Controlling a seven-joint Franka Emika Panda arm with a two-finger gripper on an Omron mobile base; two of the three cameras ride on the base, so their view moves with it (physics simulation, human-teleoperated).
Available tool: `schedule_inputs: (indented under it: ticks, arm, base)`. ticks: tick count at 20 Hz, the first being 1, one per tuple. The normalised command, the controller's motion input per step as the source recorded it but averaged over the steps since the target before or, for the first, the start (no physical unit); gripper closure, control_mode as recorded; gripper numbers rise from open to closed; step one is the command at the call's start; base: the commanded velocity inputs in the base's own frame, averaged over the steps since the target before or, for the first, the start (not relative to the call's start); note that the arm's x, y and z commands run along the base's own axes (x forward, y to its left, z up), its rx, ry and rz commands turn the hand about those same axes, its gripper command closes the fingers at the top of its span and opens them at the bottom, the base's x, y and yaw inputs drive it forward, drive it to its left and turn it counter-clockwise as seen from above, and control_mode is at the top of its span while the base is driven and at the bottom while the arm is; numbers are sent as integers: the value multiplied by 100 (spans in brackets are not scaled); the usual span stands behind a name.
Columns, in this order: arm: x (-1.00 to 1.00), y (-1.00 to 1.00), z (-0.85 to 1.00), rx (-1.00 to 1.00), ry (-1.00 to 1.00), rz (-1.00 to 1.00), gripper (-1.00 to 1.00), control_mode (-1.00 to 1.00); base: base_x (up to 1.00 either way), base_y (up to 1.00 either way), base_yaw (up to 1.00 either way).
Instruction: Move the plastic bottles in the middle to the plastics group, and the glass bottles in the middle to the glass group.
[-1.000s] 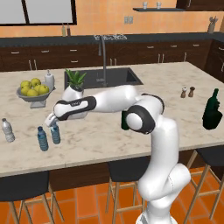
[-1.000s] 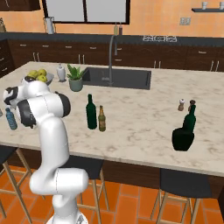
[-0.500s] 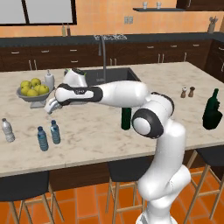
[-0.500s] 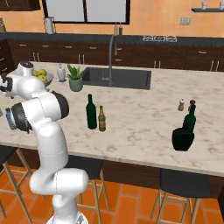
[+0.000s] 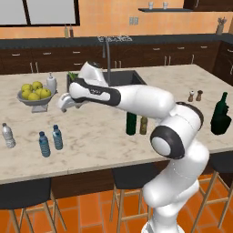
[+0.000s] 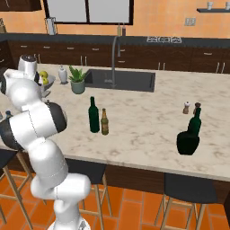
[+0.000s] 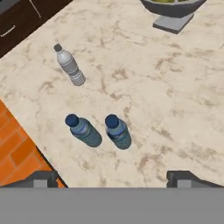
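Note:
Two small blue-tinted plastic bottles (image 7: 83, 130) (image 7: 118, 131) stand side by side near the counter's front edge, with the clear grey-capped bottle (image 7: 70, 65) a little apart; together they form the plastics group (image 5: 44, 144). My gripper (image 7: 113, 179) hangs open above them with nothing between its fingers, and it shows over the counter's left part (image 5: 63, 104). The tall green wine bottle (image 6: 93, 115) and the amber bottle (image 6: 104, 122) stand upright mid-counter. The glass group, a squat green bottle (image 6: 187, 143) and a tall-necked one (image 6: 195, 121), stands at the right.
A fruit bowl (image 5: 34, 93) and a white dispenser (image 5: 51, 83) stand at the back left, beside a potted plant (image 6: 77, 81). The sink (image 6: 121, 81) and its tap lie behind the middle. Salt and pepper shakers (image 6: 186, 108) stand near the glass group. Bar stools line the front edge.
My hand has risen from just above the blue bottles and swung slightly back and right. Both blue bottles stay standing on the counter. The jaws stay open.

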Motion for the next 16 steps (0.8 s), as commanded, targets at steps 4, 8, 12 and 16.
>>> schedule_inputs:
  ticks: [4,8,12,16]
  arm:
    - [-42,-74,1,2,4,-41,-100,-100]
    - [-38,-77,0,3,5,-49,-100,-100]
    - [-33,-72,0,1,7,-53,-100,-100]
    - [-25,-76,0,0,7,-57,-100,-100]
  base:
    - [0,0,0]
    - [0,0,0]
    - [0,0,0]
    - [0,0,0]
